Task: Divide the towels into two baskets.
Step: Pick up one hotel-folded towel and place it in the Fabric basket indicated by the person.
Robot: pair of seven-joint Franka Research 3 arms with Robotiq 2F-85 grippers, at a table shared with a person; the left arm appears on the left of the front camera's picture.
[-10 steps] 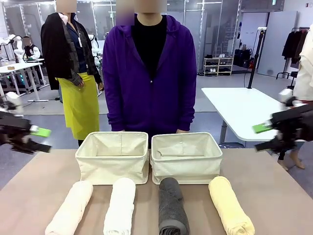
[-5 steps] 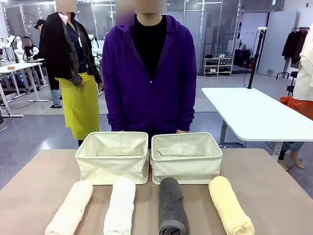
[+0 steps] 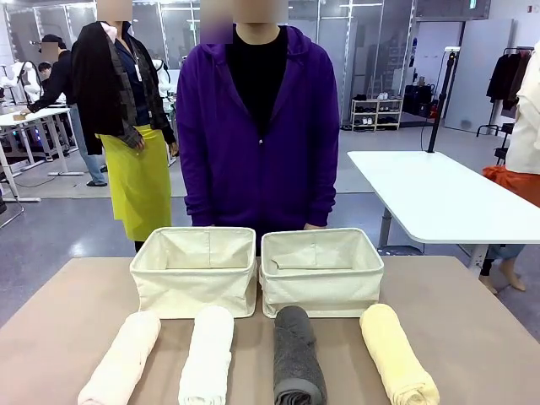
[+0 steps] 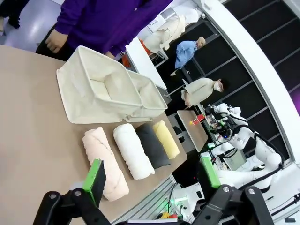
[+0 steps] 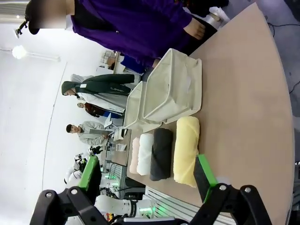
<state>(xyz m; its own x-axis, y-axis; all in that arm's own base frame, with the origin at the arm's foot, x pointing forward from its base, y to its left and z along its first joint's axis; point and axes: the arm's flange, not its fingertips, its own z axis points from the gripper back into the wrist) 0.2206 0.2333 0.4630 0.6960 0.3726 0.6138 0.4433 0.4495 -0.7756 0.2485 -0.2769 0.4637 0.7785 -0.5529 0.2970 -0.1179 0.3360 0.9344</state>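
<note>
Four rolled towels lie in a row at the table's near edge: peach-cream (image 3: 122, 361), white (image 3: 207, 354), dark grey (image 3: 297, 354) and pale yellow (image 3: 396, 352). Just behind them stand two cream fabric baskets side by side, the left (image 3: 194, 270) and the right (image 3: 321, 272), both empty. My left gripper (image 4: 152, 173) hangs open off the table's left side, above and clear of the peach-cream towel (image 4: 105, 161). My right gripper (image 5: 146, 172) hangs open off the right side, nearest the yellow towel (image 5: 186, 150). Nothing is between either pair of fingers.
A person in a purple hoodie (image 3: 257, 126) stands right behind the baskets, hands low at the table's far edge (image 4: 51, 41). A white table (image 3: 430, 198) stands at the back right. Bare tabletop (image 3: 472, 321) lies on both sides of the towels.
Both grippers, which stood at the left and right edges of the front view a second ago, have drawn back out of that picture. Towels and baskets have not moved.
</note>
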